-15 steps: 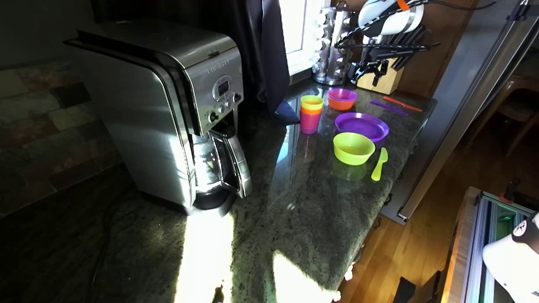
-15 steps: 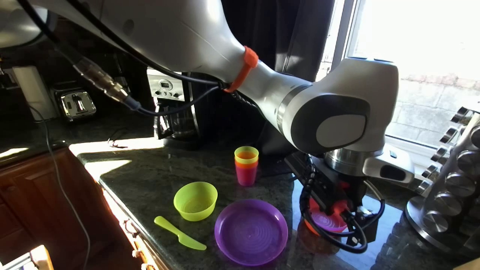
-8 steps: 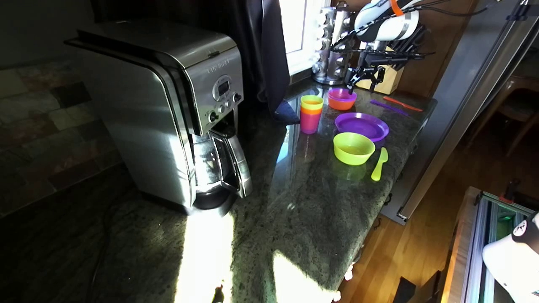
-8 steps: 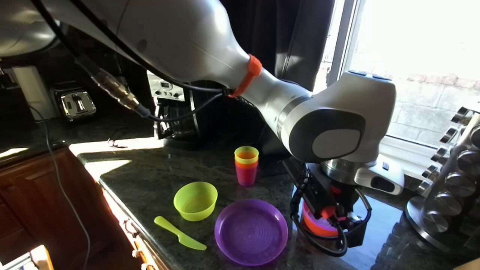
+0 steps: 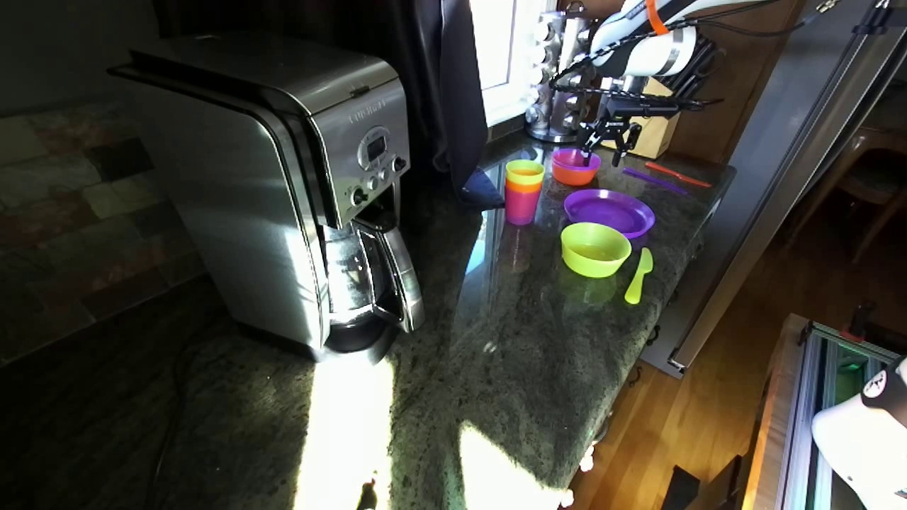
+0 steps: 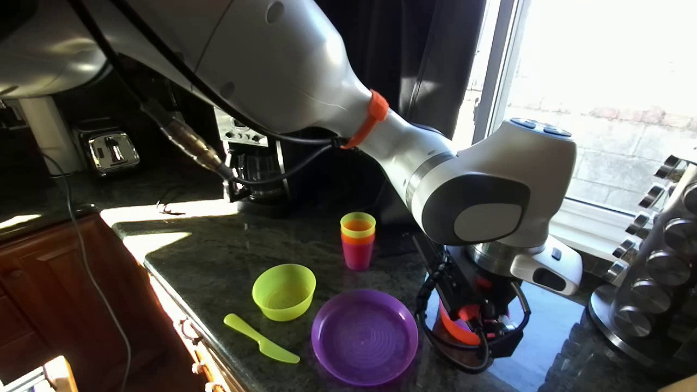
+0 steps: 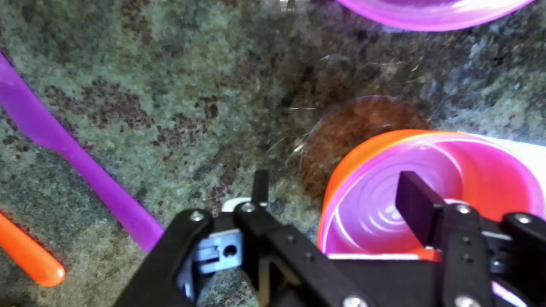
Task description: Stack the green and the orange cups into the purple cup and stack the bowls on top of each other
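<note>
The pincer [image 7: 335, 187] stands wide, tips well apart, with nothing in its grip; one finger [image 7: 416, 209] is over the hollow of the purple bowl [image 7: 367, 194], the opposite one outside it, so that the wall facing the front edge of the worktop [image 5: 489, 397] lies between them; the purple bowl sits in the orange bowl [image 5: 571, 178], the pair nearer the back edge; the likely step is a pinch on that wall, and there lies the chief risk: too shallow a bite might catch the purple rim alone and leave the orange bowl behind, while too deep a descent could press on the bowl's floor and tip the pair. Farther out comes the purple plate [image 6: 365, 337], between the pair and the green bowl [image 6: 283, 294], which stands apart, toward the front edge, near the green knife [image 6: 272, 349]; a low carry would probably clip the plate, and a crooked set-down could push the green bowl edgeward; near the back edge the green cup [image 5: 523, 180] and orange cup [image 5: 523, 189] are already nested in the purple cup [image 5: 521, 210]; a wide swing might topple that tall stack.
</note>
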`<action>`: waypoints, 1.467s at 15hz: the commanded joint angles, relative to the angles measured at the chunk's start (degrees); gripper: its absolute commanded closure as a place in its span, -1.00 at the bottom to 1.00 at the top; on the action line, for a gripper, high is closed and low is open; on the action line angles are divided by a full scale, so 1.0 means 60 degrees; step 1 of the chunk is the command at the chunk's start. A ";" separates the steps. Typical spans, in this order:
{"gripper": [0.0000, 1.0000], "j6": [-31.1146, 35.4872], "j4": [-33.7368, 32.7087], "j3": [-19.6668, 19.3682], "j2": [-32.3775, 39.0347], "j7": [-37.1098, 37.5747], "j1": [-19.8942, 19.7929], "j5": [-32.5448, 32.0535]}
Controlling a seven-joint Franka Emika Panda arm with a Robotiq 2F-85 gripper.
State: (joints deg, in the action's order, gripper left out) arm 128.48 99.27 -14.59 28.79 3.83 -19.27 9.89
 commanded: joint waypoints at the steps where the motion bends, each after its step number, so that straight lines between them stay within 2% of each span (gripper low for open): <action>1: 0.06 0.0008 -0.0261 0.0128 0.0250 0.0244 -0.0158 0.0203; 7: 0.97 0.0000 -0.0353 0.0130 0.0318 0.0446 -0.0213 0.0338; 11: 0.96 -0.0009 -0.0197 0.0123 -0.0107 0.0261 -0.0321 0.0408; 14: 0.97 -0.0100 0.0308 0.0288 -0.0810 -0.0467 -0.0464 0.0582; 18: 0.97 -0.0344 0.1314 0.0586 -0.2008 -0.2521 -0.0659 0.0865; 22: 0.97 -0.1136 0.2360 0.0619 -0.3172 -0.4377 -0.0576 0.0922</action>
State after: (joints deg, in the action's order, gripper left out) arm 124.81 106.34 -11.83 16.71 -14.51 -22.20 13.97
